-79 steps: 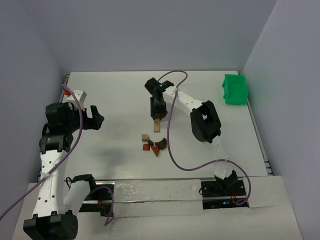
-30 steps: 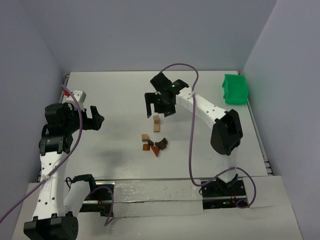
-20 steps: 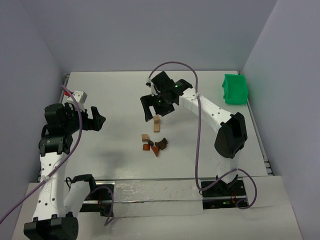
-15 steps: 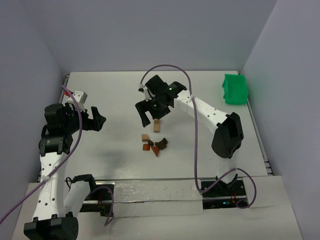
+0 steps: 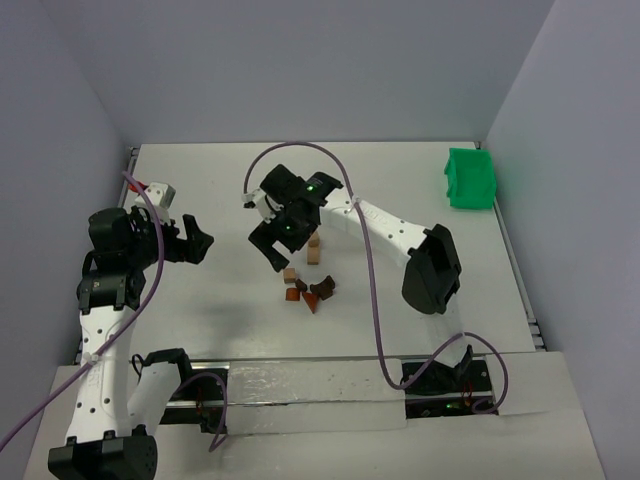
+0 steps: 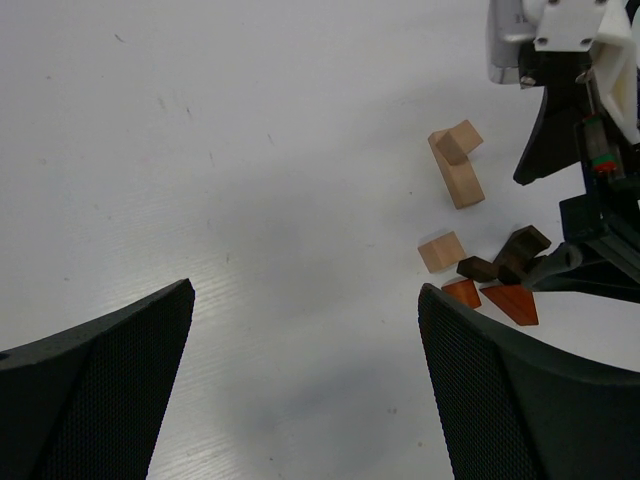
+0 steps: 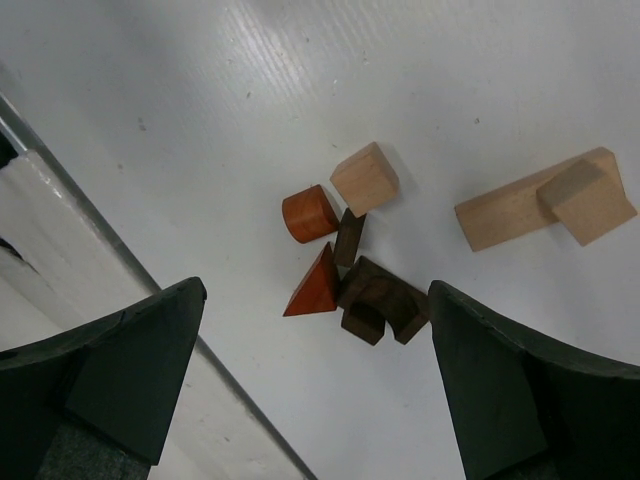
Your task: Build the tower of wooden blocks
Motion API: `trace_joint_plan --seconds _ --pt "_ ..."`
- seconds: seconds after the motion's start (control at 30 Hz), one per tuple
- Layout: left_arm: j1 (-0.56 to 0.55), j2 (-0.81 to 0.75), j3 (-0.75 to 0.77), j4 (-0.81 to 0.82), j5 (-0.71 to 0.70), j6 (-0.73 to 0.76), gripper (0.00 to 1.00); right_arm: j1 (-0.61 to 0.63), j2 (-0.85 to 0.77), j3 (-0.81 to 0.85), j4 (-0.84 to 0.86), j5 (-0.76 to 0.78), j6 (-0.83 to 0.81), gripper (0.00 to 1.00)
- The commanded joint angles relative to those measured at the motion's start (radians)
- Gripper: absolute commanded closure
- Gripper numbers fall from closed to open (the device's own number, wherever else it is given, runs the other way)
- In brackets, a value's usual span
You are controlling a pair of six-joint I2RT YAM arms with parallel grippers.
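Observation:
The wood block tower [image 5: 313,247] is a tan bar lying flat [image 7: 505,218] with a tan cube [image 7: 588,205] on one end; it also shows in the left wrist view [image 6: 458,168]. Just in front lie the loose wood blocks: a tan cube [image 7: 364,178], a reddish round piece [image 7: 308,213], a red wedge [image 7: 314,285], a dark bar [image 7: 349,237] and a dark arch [image 7: 385,300]. My right gripper [image 5: 268,250] hangs open above and left of this pile [image 5: 308,288], holding nothing. My left gripper [image 5: 197,240] stays open at the far left, well apart from the blocks [image 6: 490,275].
A green bin [image 5: 470,178] stands at the back right corner. The table's near edge and rail [image 7: 90,220] run close to the pile. The right arm's purple cable [image 5: 365,260] loops over the table.
My right gripper lifted off the tan cube, which stays on the bar, opened fully, and swung left and nearer over the loose pile. The left arm has not moved.

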Motion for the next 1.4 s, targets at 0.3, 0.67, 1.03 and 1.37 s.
trace_joint_plan --seconds 0.3,0.67,1.03,1.37 --pt "0.034 -0.003 0.037 0.001 0.062 -0.001 0.01 0.05 0.139 0.148 -0.131 -0.054 -0.211 0.01" --pt "0.036 -0.007 0.035 -0.001 0.073 0.004 0.01 0.062 0.224 0.169 -0.135 0.001 -0.294 0.13" --pt "0.041 -0.006 0.035 0.001 0.078 0.005 0.01 0.059 0.276 0.168 -0.115 0.046 -0.397 0.22" --pt "0.043 -0.003 0.033 0.002 0.073 0.003 0.01 0.059 0.316 0.158 -0.074 0.106 -0.434 0.3"
